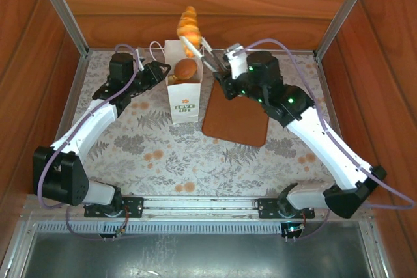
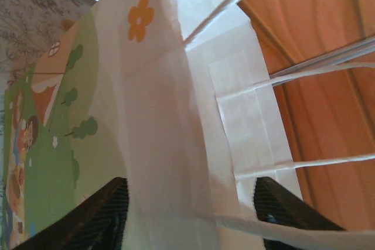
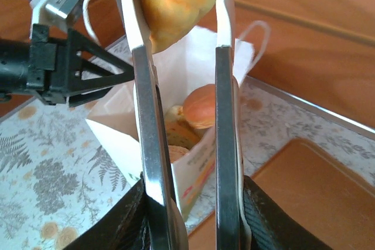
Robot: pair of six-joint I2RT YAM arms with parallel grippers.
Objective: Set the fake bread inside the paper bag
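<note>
The white paper bag [image 1: 183, 99] stands upright on the patterned table, and a round golden roll [image 1: 187, 68] shows in its open top. Above the bag's far edge hangs a golden croissant [image 1: 189, 25] [image 1: 194, 43], with my right gripper shut on it. In the right wrist view the croissant [image 3: 176, 10] sits between the long metal fingers [image 3: 143, 115], with the bag [image 3: 117, 115] and several fake breads [image 3: 201, 105] below. My left gripper [image 1: 163, 69] is at the bag's left top edge. Its jaws stand apart around the bag's side wall [image 2: 170, 115], with the left gripper [image 2: 187, 215] open.
A brown board [image 1: 236, 122] lies flat just right of the bag. Wooden walls [image 1: 195, 4] and metal frame posts [image 1: 65, 14] enclose the table on three sides. The bag's cord handles [image 2: 328, 65] stick out toward the back wall.
</note>
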